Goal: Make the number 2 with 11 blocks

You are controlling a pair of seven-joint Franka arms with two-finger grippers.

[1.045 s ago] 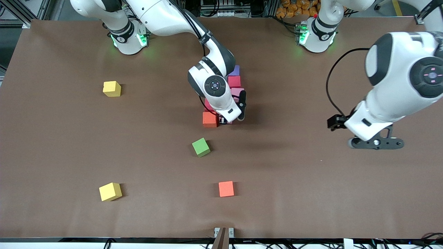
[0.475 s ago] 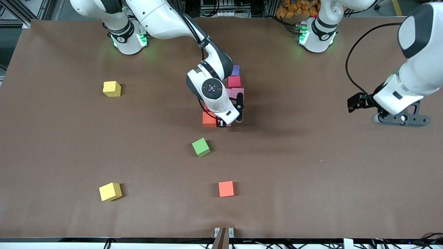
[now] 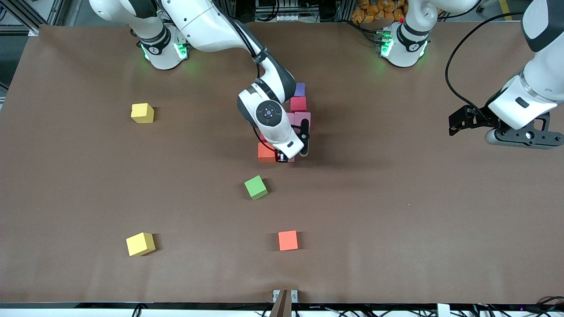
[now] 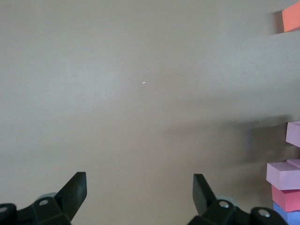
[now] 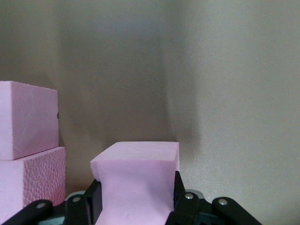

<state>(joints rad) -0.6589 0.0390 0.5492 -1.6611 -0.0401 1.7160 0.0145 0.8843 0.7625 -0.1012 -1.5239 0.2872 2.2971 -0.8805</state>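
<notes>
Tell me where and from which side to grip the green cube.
Take the green cube from straight above, fingers on two opposite vertical faces. It lies alone on the table, nearer the camera than the unfinished digit, so every side is free. It sits turned relative to the table edge, so the wrist should probably be turned to match its faces rather than pinching its corners.

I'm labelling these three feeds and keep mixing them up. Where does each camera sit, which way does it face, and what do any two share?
Front view: high across the table, facing both arms; right gripper at the block cluster, left gripper up over bare table.
Left wrist view: on the waiting left arm, looking down at bare table past its open gripper.
Right wrist view: on the right arm, its gripper shut on a pink block.
Shared: front and left wrist views both show the stray orange block.
</notes>
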